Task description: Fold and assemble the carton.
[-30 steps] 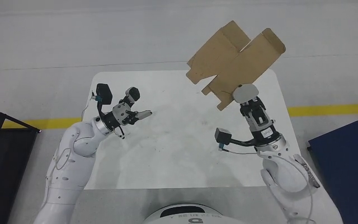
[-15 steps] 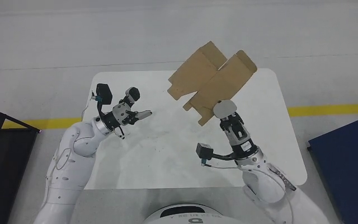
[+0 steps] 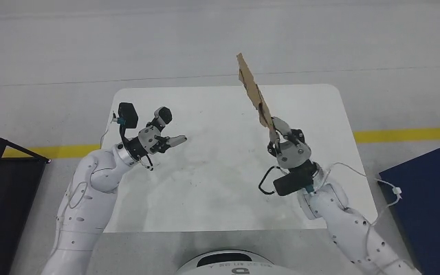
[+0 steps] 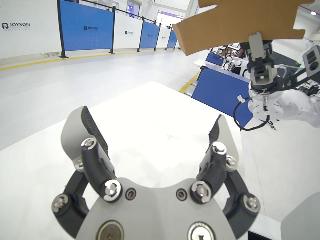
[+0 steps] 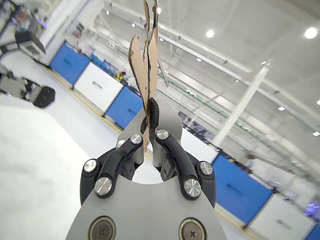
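Note:
The flat brown carton (image 3: 253, 89) stands on edge in the air over the right half of the white table (image 3: 206, 199), seen as a thin strip from above. My right gripper (image 3: 276, 128) is shut on its lower edge. In the right wrist view the carton (image 5: 146, 71) rises upright from between the closed pads of the right gripper (image 5: 149, 118). In the left wrist view the carton (image 4: 240, 8) shows its broad face with flaps, high above the table, held by the right gripper (image 4: 255, 37). My left gripper (image 3: 173, 132) hovers open over the table's left side, empty; the left gripper (image 4: 152, 123) faces the carton.
The table top (image 4: 150, 116) is bare white. A yellow floor line (image 3: 395, 135) runs past the table's right side. Blue and white partition panels (image 4: 82, 28) stand across the floor. A dark blue object (image 3: 412, 199) stands at the right edge.
My right arm swung left toward the table's middle and rotated the carton from lying flat and broad to standing on edge. The left arm stayed still.

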Tool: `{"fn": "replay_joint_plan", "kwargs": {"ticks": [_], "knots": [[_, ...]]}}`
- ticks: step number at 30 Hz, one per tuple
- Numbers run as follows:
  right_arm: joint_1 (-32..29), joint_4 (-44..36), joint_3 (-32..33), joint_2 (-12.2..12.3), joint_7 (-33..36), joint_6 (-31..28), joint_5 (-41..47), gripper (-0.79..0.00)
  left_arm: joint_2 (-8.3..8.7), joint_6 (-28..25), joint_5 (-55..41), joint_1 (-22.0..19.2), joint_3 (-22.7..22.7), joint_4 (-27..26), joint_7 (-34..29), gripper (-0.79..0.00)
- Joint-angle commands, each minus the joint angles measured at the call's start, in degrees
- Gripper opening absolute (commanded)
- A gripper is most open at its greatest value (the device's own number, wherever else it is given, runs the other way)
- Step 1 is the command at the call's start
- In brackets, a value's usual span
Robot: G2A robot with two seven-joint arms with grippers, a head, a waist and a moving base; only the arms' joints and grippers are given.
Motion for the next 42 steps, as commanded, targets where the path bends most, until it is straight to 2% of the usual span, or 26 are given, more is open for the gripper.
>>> {"fn": "replay_joint_plan", "kwargs": {"ticks": [1, 8, 10, 13, 18, 22, 24, 26, 28, 29, 32, 34, 42], "knots": [[0.56, 2.45, 0.24, -0.25, -7.27, -5.82, 9.66, -0.785, 0.0, 0.0, 0.0, 0.0, 0.0, 0.0, 0.0, 0.0], [4.09, 9.28, -2.05, -1.55, -19.44, -24.76, 25.0, -0.785, 0.0, 0.0, 0.0, 0.0, 0.0, 0.0, 0.0, 0.0], [5.23, 11.36, -2.55, -1.93, -20.27, -26.94, 26.27, -0.785, 0.0, 0.0, 0.0, 0.0, 0.0, 0.0, 0.0, 0.0], [6.15, 12.58, -2.88, -2.4, -20.38, -26.85, 25.86, -0.785, 0.0, 0.0, 0.0, 0.0, 0.0, 0.0, 0.0, 0.0], [6.33, 12.93, -0.97, -2.3, -16.49, -22.8, 17.21, -0.785, 0.0, 0.0, 0.0, 0.0, 0.0, 0.0, 0.0, 0.0], [5.62, 11.4, 3.09, -0.94, -11.19, -19.74, -1.79, -0.785, 0.0, 0.0, 0.0, 0.0, 0.0, 0.0, 0.0, 0.0], [3.99, 9.66, 5.72, -0.06, -4.41, -18.13, -12.7, -0.785, 0.0, 0.0, 0.0, 0.0, 0.0, 0.0, 0.0, 0.0], [1.87, 6.6, 7.21, 0.43, -4.07, -18.55, -16.41, -0.785, 0.0, 0.0, 0.0, 0.0, 0.0, 0.0, 0.0, 0.0], [0.3, 5.43, 9.58, 1.16, 1.32, -18.08, -26.24, -0.785, 0.0, 0.0, 0.0, 0.0, 0.0, 0.0, 0.0, 0.0], [-0.65, 3.6, 9.65, 1.32, 1.85, -18.79, -28.27, -0.785, 0.0, 0.0, 0.0, 0.0, 0.0, 0.0, 0.0, 0.0], [-2.74, 1.75, 11.52, 1.76, 3.66, -18.61, -32.72, -0.785, 0.0, 0.0, 0.0, 0.0, 0.0, 0.0, 0.0, 0.0], [-3.81, 0.59, 12.21, 1.77, 5.65, -18.78, -32.22, -0.785, 0.0, 0.0, 0.0, 0.0, 0.0, 0.0, 0.0, 0.0], [-3.81, 0.59, 12.21, 1.77, 5.65, -18.78, -32.22, -0.785, 0.0, 0.0, 0.0, 0.0, 0.0, 0.0, 0.0, 0.0]]}}
